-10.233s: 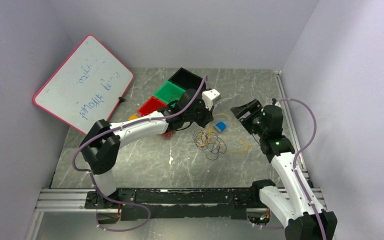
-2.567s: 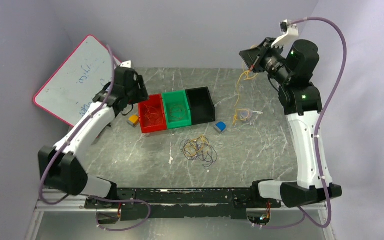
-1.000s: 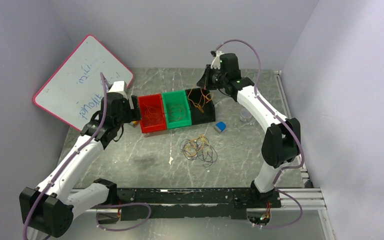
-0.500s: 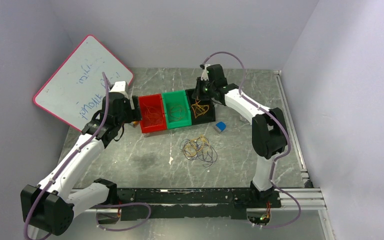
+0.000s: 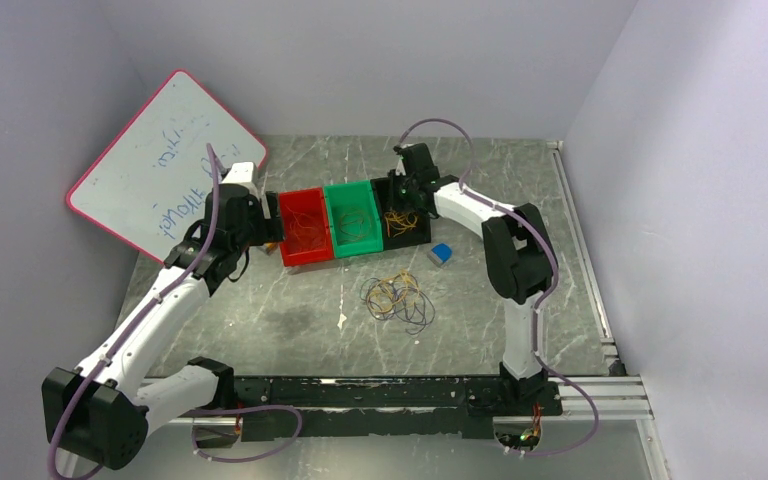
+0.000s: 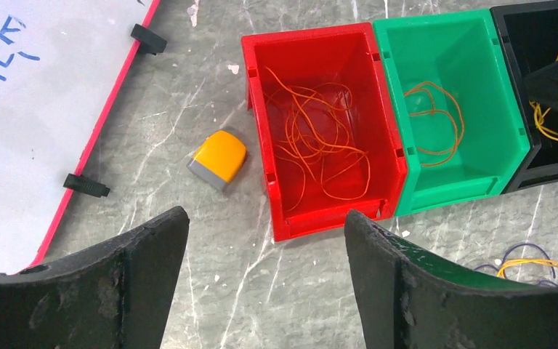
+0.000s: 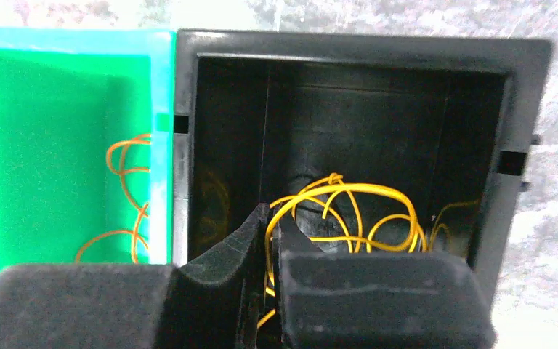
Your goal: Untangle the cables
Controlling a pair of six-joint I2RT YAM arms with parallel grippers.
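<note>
A tangle of dark, yellow and orange cables [image 5: 397, 298] lies on the table in front of three joined bins. Thin orange cable [image 6: 318, 142] lies loose in the red bin [image 6: 258, 138], and another orange loop [image 6: 436, 120] in the green bin [image 6: 385, 87]. My right gripper [image 7: 269, 218] reaches down into the black bin [image 7: 363, 42]. Its jaws are almost together, with the yellow cable [image 7: 349, 211] running between them. My left gripper [image 6: 263, 218] hovers open and holds nothing, above the table just left of and in front of the red bin.
A pink-framed whiteboard [image 5: 165, 165] leans at the back left. A small orange and grey block [image 6: 219, 158] lies left of the red bin. A blue block [image 5: 441, 254] lies right of the black bin. Walls close in the table on three sides.
My right gripper has come left and down from above the black bin into it, carrying the yellow cable. The left arm has moved left and opened its gripper.
</note>
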